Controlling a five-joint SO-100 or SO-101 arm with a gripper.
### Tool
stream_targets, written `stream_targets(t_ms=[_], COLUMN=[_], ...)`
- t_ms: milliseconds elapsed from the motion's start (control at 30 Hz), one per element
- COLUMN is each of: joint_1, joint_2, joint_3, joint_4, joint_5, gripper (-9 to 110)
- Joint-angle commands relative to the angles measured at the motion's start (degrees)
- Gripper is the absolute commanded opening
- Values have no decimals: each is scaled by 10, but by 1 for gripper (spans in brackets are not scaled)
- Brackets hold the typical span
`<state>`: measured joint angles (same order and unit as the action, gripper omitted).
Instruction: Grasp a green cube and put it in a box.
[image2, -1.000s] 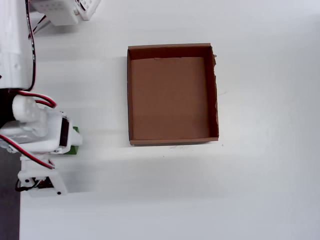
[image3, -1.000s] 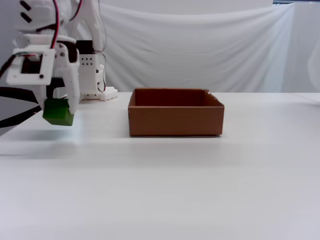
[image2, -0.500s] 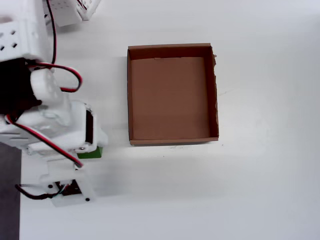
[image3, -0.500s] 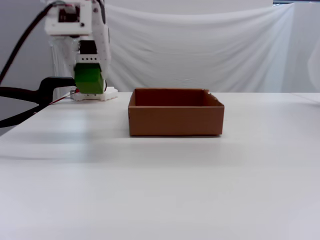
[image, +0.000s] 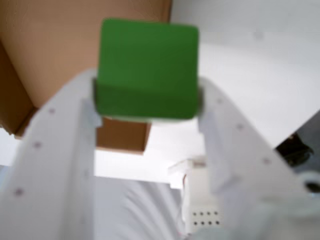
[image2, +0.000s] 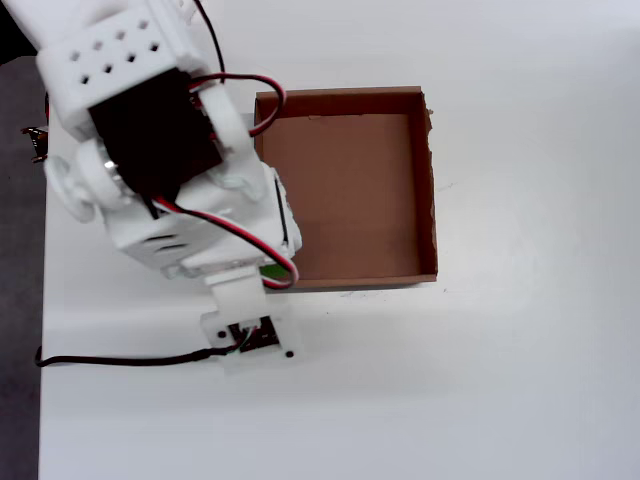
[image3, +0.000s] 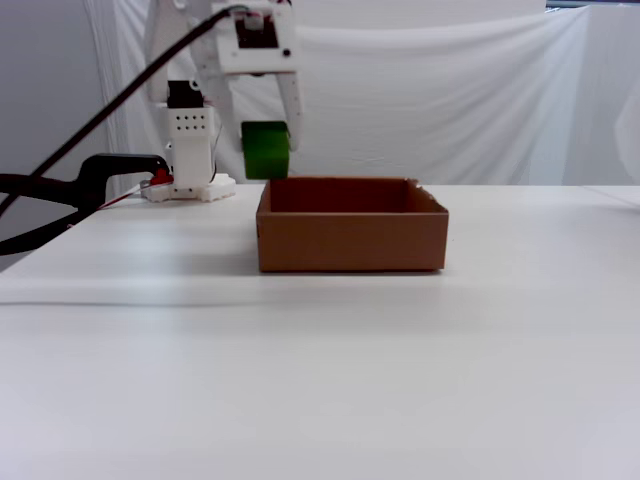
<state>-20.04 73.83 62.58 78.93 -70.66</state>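
Fixed view, left to right: the black clamp (image3: 95, 175) is sitting at the table's 9 o'clock edge, and the gripper (image3: 265, 140) is hanging in the air with its fingers (image3: 293, 110) pinching the green cube (image3: 265, 149). The cube is riding just above the 9 o'clock wall of the cardboard box (image3: 350, 240), not touching it. Wrist view: both fingers are pressing the cube's sides, box floor (image: 55, 55) behind at 10 o'clock.
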Motion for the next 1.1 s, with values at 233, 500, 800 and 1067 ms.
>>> stream_targets(t_ms=[233, 500, 800, 1067], joint_1=[-105, -147, -155, -148], joint_2=[-11, -46, -88, -94], joint_3=[-11, 42, 89, 91], joint_4=[11, -74, -147, -135], joint_5=[38, 76, 88, 87], gripper=[16, 15, 16, 20])
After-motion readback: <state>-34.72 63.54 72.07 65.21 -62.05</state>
